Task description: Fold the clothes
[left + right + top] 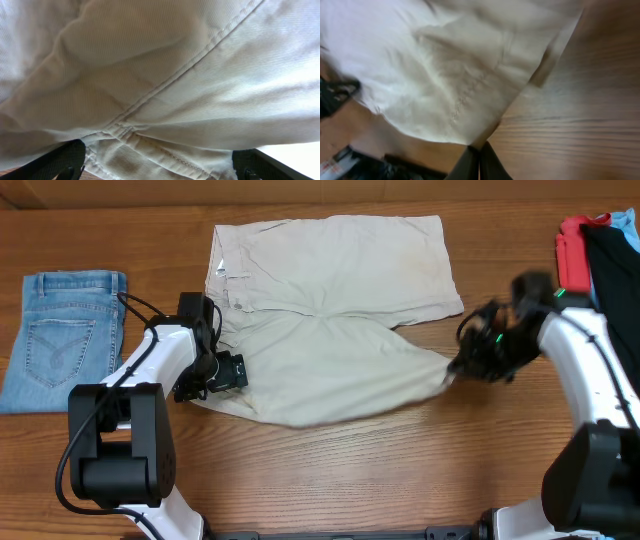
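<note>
**Cream shorts caught at one end**

Cream twill of the shorts (165,75) fills the left wrist view, draped just above the left claw (159,162). Its two fingers (62,162) stand spread wide, with a stitched seam hanging between them. The right claw (480,152) has its fingers pressed together, pinching the hem of one leg at its tips. From there the cloth fans away over the wooden table (580,115). Folded jeans (62,330) lie well apart from the left claw, on its side away from the shorts. A red garment (572,252) and a black garment (612,265) sit near the right claw, on its outer side.
</note>
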